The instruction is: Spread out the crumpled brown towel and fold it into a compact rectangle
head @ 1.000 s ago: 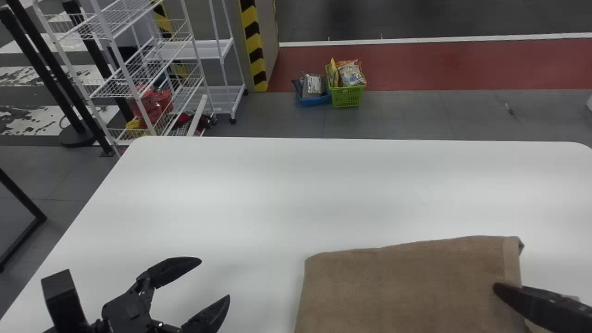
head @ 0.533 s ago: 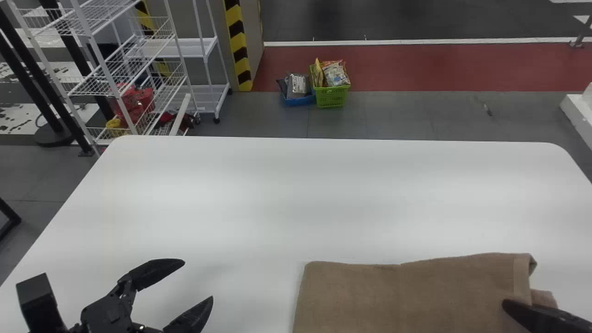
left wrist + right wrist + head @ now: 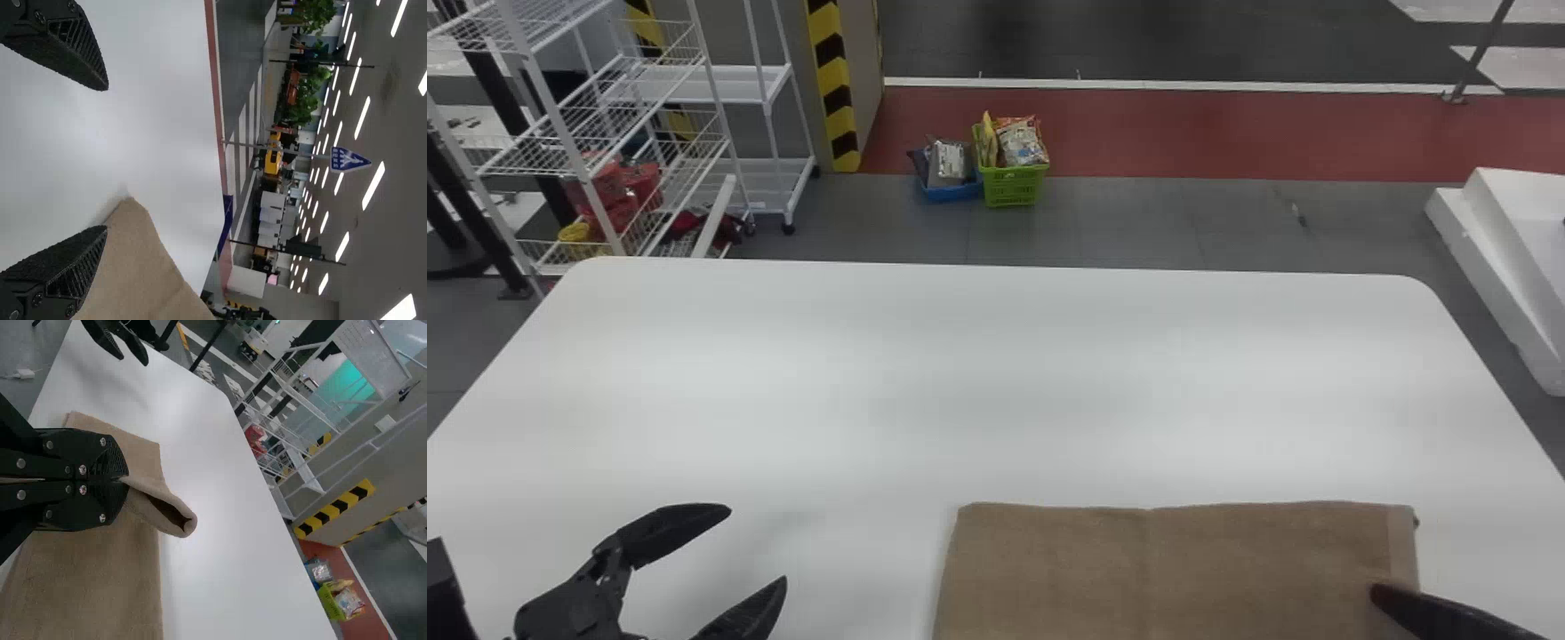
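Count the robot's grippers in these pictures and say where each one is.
2. The left gripper is over the white table, left of the towel; the right gripper grips a fold of it.

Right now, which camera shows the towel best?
The right wrist view: much of the towel, and its curl pinched by the right gripper. The head view shows a flat part; the left wrist view, a corner.

The towel point(image 3: 1085, 569) is plain brown, with a slightly paler band point(image 3: 1402, 547) at one edge; the table point(image 3: 960, 382) is white. The left gripper point(image 3: 759, 544) and right gripper point(image 3: 1380, 594) are black. A pillar point(image 3: 834, 89) wears yellow and black stripes. One basket point(image 3: 1012, 188) is green, the floor strip point(image 3: 1209, 138) red.
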You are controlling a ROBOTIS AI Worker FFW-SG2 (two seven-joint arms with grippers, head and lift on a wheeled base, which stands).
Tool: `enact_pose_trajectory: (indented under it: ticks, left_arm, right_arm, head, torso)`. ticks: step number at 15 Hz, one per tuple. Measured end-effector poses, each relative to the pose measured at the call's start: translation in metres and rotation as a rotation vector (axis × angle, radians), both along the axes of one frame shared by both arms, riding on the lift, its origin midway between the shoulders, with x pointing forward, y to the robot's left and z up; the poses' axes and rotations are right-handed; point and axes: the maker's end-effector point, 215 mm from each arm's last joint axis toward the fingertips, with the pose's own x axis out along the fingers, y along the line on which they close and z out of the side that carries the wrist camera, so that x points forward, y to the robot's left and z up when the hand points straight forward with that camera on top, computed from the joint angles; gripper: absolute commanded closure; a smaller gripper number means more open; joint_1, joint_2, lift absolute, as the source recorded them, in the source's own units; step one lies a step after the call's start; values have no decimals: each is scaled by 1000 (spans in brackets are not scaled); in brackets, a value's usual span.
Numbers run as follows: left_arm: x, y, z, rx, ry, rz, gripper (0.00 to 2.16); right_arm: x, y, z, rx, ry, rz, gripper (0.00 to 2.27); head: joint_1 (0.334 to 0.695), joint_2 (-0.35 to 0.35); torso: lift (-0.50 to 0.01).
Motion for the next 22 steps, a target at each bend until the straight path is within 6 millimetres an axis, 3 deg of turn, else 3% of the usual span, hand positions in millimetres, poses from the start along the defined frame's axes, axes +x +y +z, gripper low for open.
enact_pose_trajectory:
  ticks: [4, 7, 13, 18, 22]
  left_arm:
    - [0, -12, -9, -7, 17, -14, 60]
    - [0, -19, -14, -6, 27, -24, 60]
    - [0, -22, -19, 0, 36, -29, 63]
    - [0, -22, -20, 5, 38, -29, 63]
    - [0, -23, -22, 7, 41, -32, 63]
  right_arm:
    - [12, -10, -34, 48, 72, -33, 1231]
    - [23, -15, -45, 81, 92, -51, 1231]
    - [44, -33, -30, 91, 40, -91, 1231]
    - [37, -58, -13, 110, -4, -133, 1231]
    - [25, -67, -25, 106, 30, -158, 1231]
  head:
    - [695, -59]
    - [695, -83]
    - [695, -116]
    - [695, -159]
    - [695, -184]
  torso:
    - [-127]
    - [-127]
    - [-127]
    - [-127]
    - [-127]
